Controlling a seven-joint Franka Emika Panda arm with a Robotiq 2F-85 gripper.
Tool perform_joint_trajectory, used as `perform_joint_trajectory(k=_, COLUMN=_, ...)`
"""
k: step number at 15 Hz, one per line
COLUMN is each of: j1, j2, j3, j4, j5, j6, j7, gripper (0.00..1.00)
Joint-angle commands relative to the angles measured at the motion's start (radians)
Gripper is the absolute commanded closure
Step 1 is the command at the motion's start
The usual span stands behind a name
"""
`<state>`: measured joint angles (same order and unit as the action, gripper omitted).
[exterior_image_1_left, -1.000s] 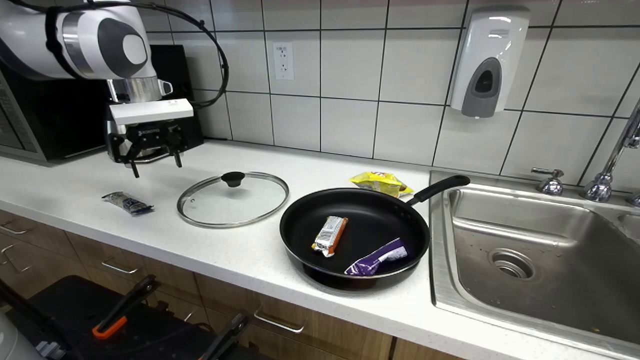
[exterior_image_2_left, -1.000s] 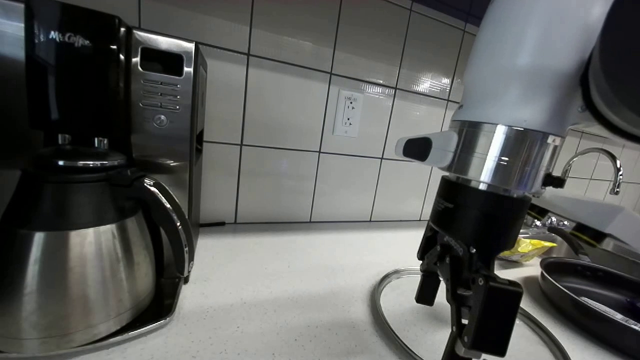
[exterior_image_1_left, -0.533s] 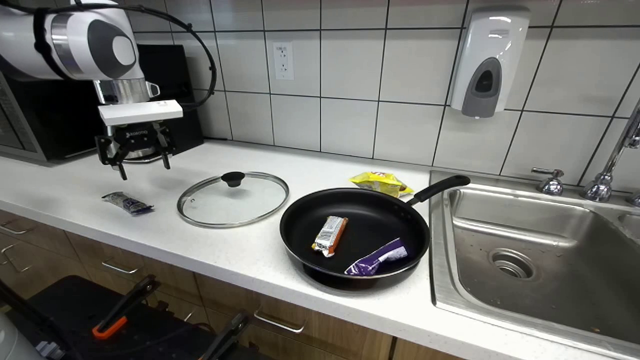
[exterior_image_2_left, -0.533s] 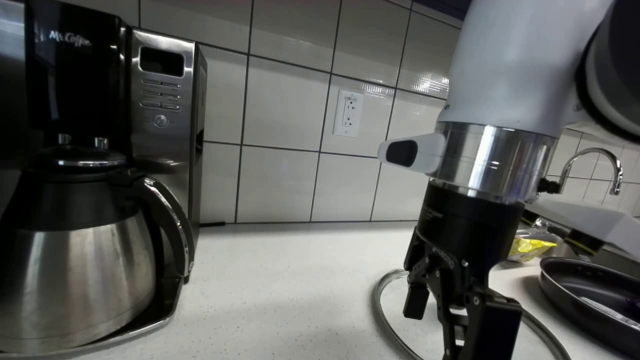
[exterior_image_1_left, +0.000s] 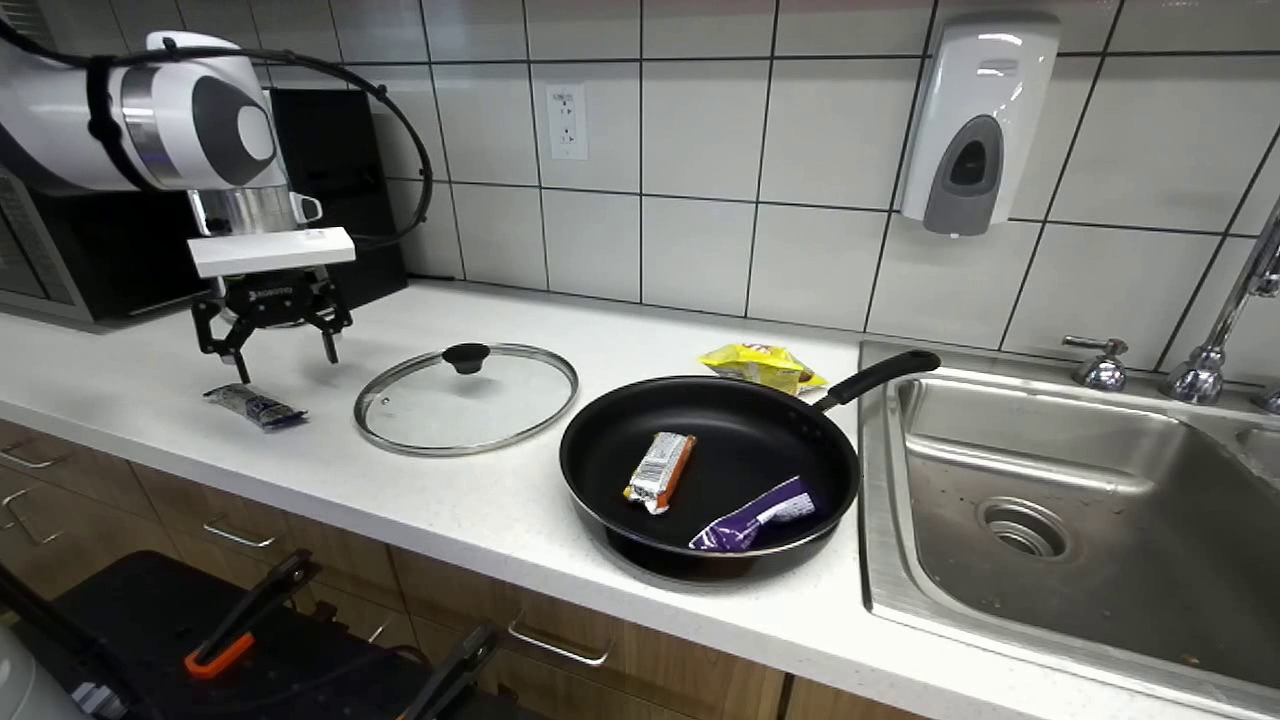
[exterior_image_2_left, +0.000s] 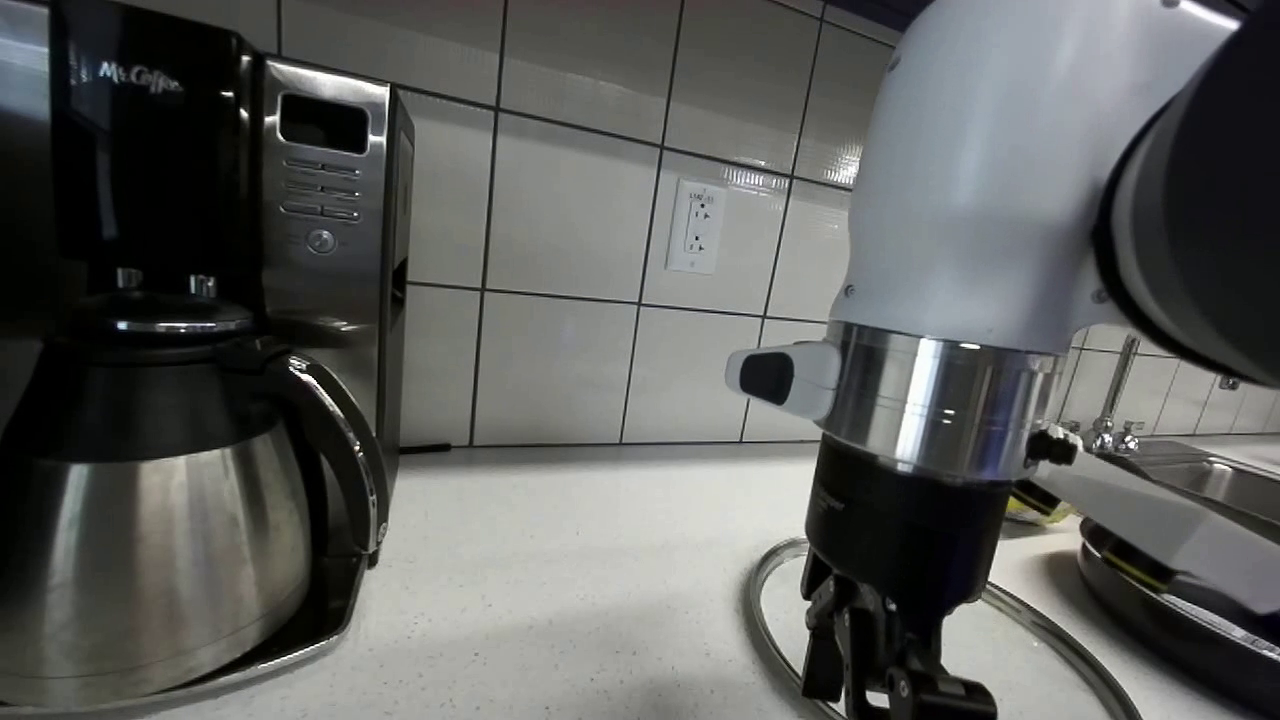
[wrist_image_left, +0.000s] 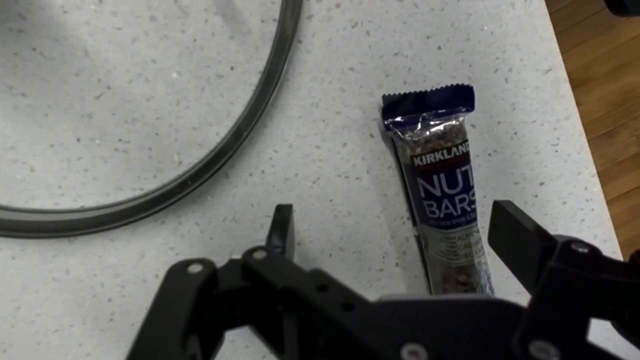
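Black two-finger hand (wrist_image_left: 393, 222): wide, empty. Slim blue-and-clear plastic-wrapped nut bar (wrist_image_left: 444, 187): below hand; in wrist view off-ctr. betw. fingers (wrist_image_left: 517, 240), long axis approx. perp. to closing dir.

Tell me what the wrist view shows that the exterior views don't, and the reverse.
Only the wrist view shows readable "Nut Bars" lettering, on the slim bar in blue-and-clear plastic.

Only the exterior views show the round black frying pan and white rectangular wall outlet.

Shared: the metal-rimmed round glass lid, the white speckled countertop, the black fingers.
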<state>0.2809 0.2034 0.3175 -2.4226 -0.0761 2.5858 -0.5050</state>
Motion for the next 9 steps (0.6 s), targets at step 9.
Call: perform_joint_trajectory(k=9, j1=0.025, j2=0.107, j3=0.034, j4=0.081, j5=-0.044, j6=-0.016, j7=0.061, gripper=0.0)
